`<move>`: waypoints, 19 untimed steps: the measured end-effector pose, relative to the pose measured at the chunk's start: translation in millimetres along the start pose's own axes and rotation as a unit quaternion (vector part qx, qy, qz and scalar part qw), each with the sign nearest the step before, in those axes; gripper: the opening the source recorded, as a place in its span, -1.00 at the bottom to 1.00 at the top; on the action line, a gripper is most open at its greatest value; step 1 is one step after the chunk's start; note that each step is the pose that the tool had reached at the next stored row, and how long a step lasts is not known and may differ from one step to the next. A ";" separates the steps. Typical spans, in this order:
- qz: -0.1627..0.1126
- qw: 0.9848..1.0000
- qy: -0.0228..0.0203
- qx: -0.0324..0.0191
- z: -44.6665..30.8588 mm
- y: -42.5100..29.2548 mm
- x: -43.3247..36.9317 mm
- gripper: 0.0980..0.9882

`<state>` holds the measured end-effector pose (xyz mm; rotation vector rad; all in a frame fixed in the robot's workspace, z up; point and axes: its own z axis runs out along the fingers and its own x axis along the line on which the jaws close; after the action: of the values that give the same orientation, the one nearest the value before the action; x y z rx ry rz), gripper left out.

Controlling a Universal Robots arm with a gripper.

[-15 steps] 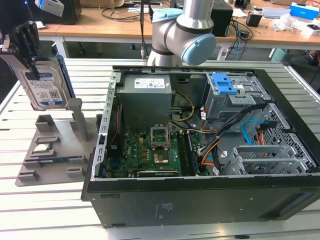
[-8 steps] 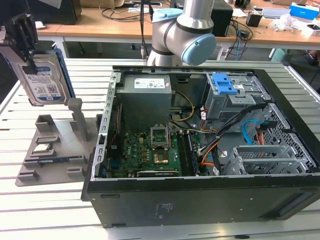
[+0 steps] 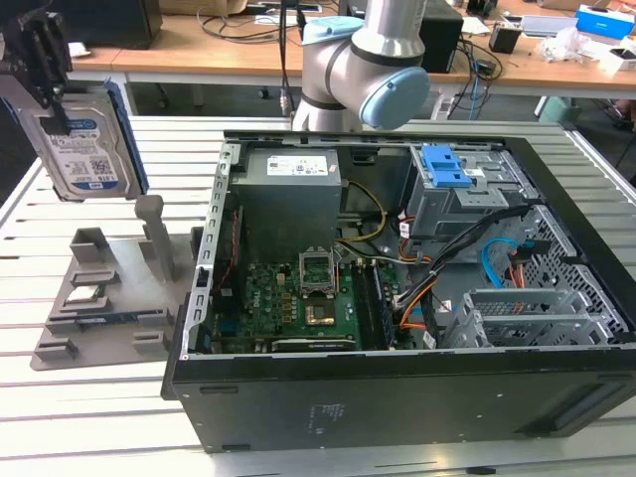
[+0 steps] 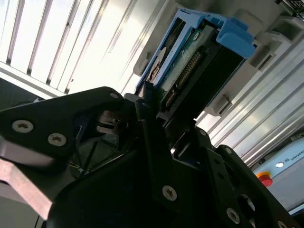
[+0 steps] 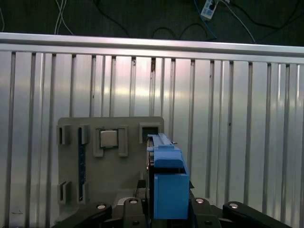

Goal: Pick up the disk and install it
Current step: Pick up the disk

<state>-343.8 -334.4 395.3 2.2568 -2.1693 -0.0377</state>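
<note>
Disk in the air, above its holder and well apart from the case.

Your black gripper [image 3: 50, 84] is clamped on one end of the flat silver hard drive with the white-and-blue label and blue carrier bracket [image 3: 84, 149]. It hangs upright over the grey moulded holder [image 3: 109, 318] on the slatted metal worktop [image 3: 99, 417] (that end grip likely leaves the far end free to slide in). The open black computer case [image 3: 397, 397] sits towards the exterior view's right.

- Silver slatted metal counter [image 3: 89, 417]
- Grey plastic parts holder with moulded slots [image 3: 109, 298] lies on it, toward the exterior view's left
- Open black desktop computer case [image 3: 397, 393] lies just beside that holder
</note>
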 end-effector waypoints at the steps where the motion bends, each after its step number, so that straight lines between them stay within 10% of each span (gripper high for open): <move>1: 0.000 1.000 0.000 0.000 -1.7 -0.1 -1.5 -0.40; 19: 0.000 1.000 0.000 -0.001 -40.1 -1.2 -5.5 -0.40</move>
<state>-341.8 -329.2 435.3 2.2556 -2.1682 -0.0396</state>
